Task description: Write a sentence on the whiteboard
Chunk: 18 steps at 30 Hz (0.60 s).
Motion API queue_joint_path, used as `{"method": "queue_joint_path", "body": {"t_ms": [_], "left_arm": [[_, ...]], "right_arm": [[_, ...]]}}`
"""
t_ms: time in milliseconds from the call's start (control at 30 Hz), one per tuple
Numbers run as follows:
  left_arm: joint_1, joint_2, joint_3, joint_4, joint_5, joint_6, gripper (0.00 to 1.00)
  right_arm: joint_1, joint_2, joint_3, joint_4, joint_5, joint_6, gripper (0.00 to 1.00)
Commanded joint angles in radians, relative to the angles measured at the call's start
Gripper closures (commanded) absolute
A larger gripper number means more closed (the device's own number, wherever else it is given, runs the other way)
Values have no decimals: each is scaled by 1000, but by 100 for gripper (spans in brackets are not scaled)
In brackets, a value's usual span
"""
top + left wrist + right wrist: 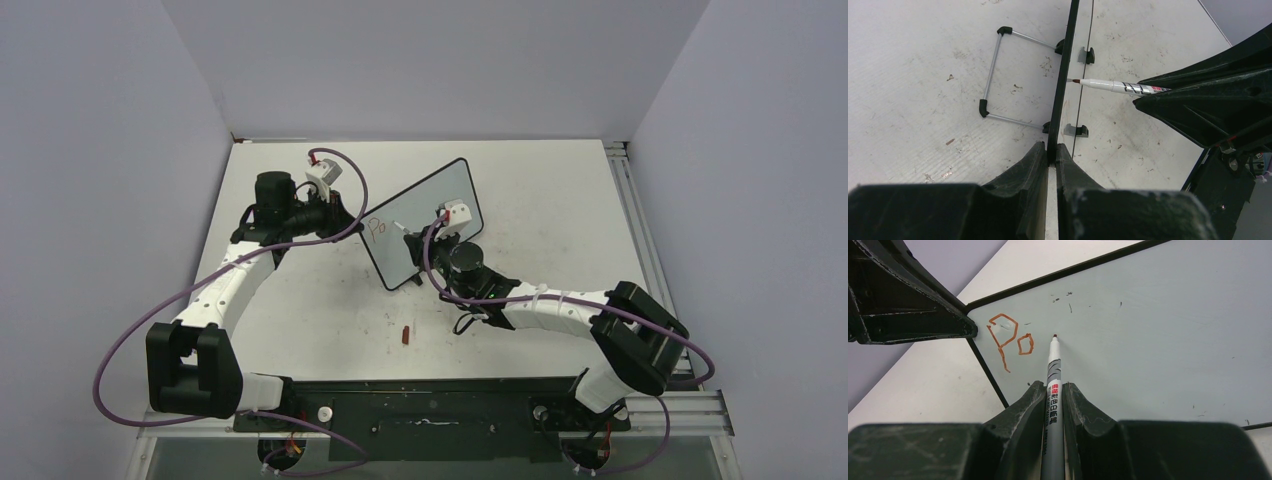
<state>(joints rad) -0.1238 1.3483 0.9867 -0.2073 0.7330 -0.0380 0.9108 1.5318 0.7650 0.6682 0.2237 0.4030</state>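
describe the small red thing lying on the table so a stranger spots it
Find the whiteboard standing mid-table. On the white tabletop between it and the near edge lies a short red piece, loose and apart from everything else.

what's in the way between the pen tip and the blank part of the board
Nothing visible. The pen in the right gripper points at bare board just right of the letters; the left gripper clamps the board's edge, off to the side.

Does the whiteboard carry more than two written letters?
No. The right wrist view shows only two reddish letters, reading "Po", near the corner of the whiteboard.
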Motion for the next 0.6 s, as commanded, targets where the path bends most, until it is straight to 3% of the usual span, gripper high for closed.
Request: {"method": "queue_joint_path", "body": {"t_ms": [0,567], "left_arm": [[0,-16,43,-4,5,30,100],[0,-16,43,-4,7,28,100]], "right_arm": [[-5,4,49,67,-13,-12,95],[1,15,37,70,-34,-2,95]]}}
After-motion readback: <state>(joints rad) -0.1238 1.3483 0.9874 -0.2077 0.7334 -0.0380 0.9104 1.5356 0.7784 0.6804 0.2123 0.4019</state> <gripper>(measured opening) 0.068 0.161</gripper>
